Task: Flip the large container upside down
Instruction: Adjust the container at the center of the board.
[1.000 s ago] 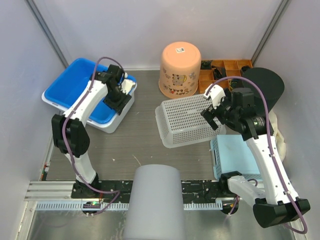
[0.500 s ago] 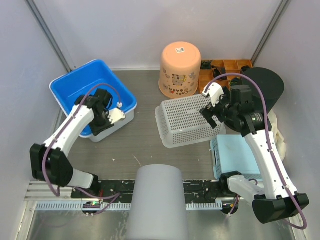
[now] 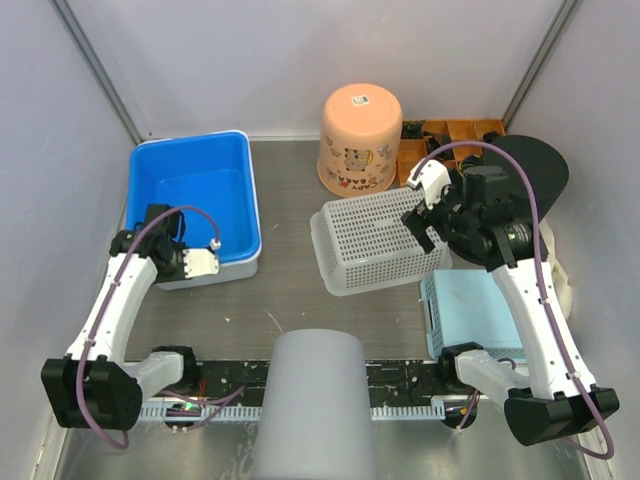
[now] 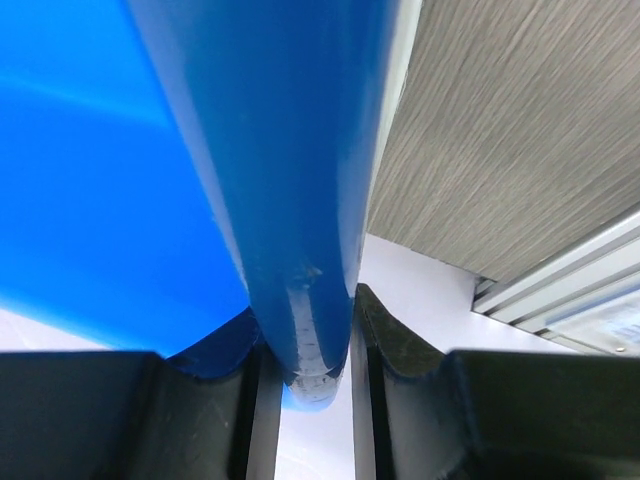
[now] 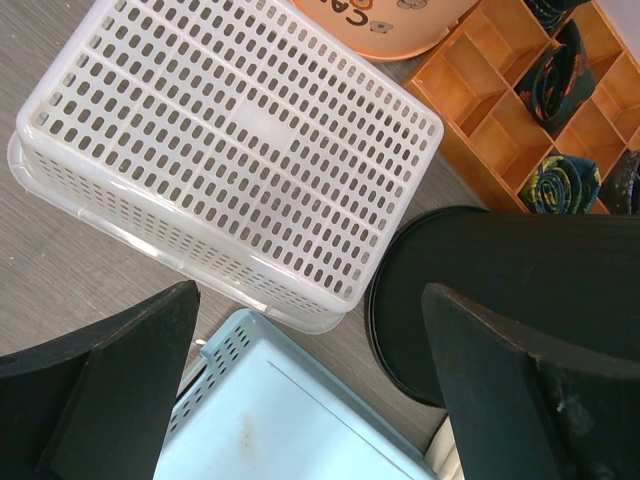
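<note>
Left gripper [image 3: 201, 263] is noted closed to a narrow gap on the near wall of the blue container [image 3: 190, 190]. In the left wrist view that wall is seen pinched between both fingers [image 4: 385, 340]. The container is found open side up at the left of the table [image 3: 290, 290], with its long axis laid roughly front to back.

Right gripper [image 3: 425, 222] is held wide apart above the right end of the white basket [image 3: 370, 240]. Nothing is gripped by it.
</note>
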{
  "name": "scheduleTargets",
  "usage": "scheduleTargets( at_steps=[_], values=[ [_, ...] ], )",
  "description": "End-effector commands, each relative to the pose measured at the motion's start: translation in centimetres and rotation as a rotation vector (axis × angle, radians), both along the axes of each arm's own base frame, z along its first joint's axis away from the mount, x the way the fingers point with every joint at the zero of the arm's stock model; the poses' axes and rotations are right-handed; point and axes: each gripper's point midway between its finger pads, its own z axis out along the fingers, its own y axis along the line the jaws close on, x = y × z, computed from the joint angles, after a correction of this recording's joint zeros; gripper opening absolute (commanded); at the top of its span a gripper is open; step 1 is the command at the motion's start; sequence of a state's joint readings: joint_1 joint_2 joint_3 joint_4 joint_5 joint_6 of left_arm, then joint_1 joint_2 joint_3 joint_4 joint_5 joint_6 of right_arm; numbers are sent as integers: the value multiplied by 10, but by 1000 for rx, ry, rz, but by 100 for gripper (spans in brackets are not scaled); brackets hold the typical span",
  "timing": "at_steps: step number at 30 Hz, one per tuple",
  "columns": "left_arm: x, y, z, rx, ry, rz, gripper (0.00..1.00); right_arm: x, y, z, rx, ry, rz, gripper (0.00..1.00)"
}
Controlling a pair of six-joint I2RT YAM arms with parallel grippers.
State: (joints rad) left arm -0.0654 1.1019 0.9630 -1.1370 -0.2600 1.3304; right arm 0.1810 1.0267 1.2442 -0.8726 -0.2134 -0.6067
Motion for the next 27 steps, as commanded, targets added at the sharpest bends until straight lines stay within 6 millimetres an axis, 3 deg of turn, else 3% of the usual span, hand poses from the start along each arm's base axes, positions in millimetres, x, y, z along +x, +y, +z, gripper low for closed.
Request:
scheduleTargets(
  at_steps=[1,13,22,23,25,27],
  values=[
    [6,56,22,252,14,-14,0,3,6,25,48,-53,13,100],
    [39,127,58,215,23,238,8,3,6,25,54,-57,14,100],
    [34,165,71,248,19,291,10,6,8,22,59,-52,18,100],
    [34,167,72,250,16,294,14,6,8,23,60,-53,20,100],
    [33,166,75,247,7,309,37,7,9,21,63,-48,22,100],
    [32,159,82,202,-7,318,53,8,9,20,63,-44,24,100]
  ],
)
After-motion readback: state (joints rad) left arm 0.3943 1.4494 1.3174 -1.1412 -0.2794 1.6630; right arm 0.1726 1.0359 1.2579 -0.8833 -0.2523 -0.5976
